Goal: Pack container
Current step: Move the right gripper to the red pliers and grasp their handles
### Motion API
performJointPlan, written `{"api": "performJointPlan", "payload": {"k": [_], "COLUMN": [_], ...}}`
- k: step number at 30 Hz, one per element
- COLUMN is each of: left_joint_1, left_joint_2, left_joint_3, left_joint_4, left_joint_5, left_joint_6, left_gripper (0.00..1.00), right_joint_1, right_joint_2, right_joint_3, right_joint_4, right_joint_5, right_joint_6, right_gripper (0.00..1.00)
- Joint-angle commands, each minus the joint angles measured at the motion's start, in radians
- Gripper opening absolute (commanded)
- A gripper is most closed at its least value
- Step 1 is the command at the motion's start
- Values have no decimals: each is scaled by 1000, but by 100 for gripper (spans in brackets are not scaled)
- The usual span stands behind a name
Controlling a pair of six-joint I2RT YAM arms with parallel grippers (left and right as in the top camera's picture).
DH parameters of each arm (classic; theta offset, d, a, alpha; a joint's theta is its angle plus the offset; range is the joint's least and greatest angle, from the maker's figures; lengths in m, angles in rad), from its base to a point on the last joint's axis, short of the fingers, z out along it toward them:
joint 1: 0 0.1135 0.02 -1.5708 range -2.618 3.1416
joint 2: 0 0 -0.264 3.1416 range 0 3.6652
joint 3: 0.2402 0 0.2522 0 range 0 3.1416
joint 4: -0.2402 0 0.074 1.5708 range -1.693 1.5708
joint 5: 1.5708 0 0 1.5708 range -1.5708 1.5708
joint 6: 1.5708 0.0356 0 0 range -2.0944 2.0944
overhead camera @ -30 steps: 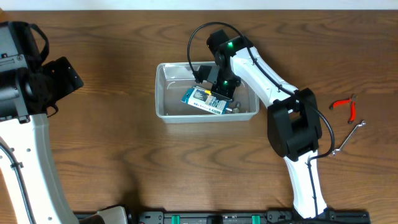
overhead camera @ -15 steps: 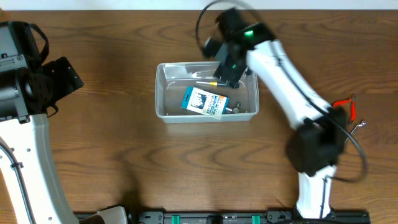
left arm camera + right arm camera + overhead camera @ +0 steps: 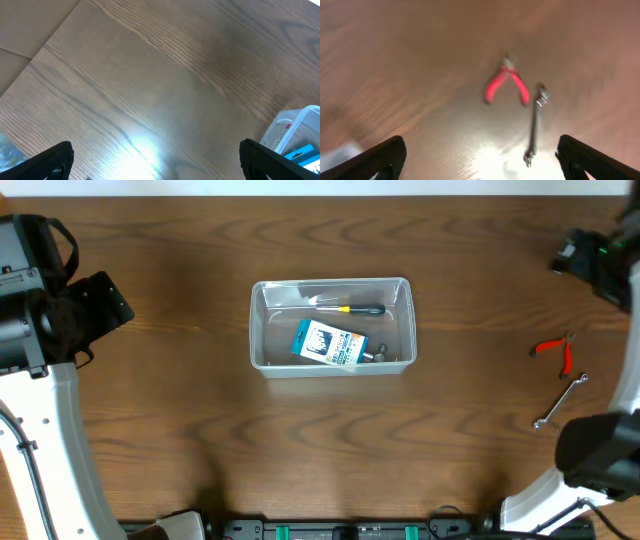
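Observation:
The clear plastic container (image 3: pixel 258 330) stands mid-table. Inside it lie a blue-and-white box (image 3: pixel 328 343), a black-handled screwdriver (image 3: pixel 352 309) along the far wall, and a small metal piece (image 3: pixel 380 355). My right gripper (image 3: pixel 482 162) is open and empty, hovering above red-handled pliers (image 3: pixel 506 85) and a silver wrench (image 3: pixel 536 124) at the table's right side. These are the same pliers (image 3: pixel 553 352) and wrench (image 3: pixel 560 400) seen from overhead. My left gripper (image 3: pixel 160 162) is open and empty over bare table, left of the container's corner (image 3: pixel 295 130).
The right arm (image 3: pixel 600 255) reaches across the far right edge, blurred. The left arm's base (image 3: pixel 60 310) fills the left edge. Wood-grain tabletop lies around the container.
My right gripper opened, left the screwdriver in the container, and swung up and far right over the pliers and wrench. The left arm has not moved.

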Motion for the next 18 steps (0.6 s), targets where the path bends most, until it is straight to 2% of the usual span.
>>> {"api": "performJointPlan", "payload": {"k": [1,10,18], "left_joint_1": [4,4,4], "left_joint_2": [2,2,2], "left_joint_3": [-4,-4,-4], "left_joint_4": [-3,-3,-10], "left_joint_5": [-12,-12,-11], "left_joint_6": [13,13,12], "left_gripper": [98,98,98], "right_joint_1": [-80,-131,-83], "right_joint_2": [37,111,130], "right_joint_3": [-76,-346,-447], "right_joint_4": [11,267,460], "right_joint_5": [-19,-84,-95], "right_joint_6": [150,43,-44], "right_gripper": [99,99,99]}}
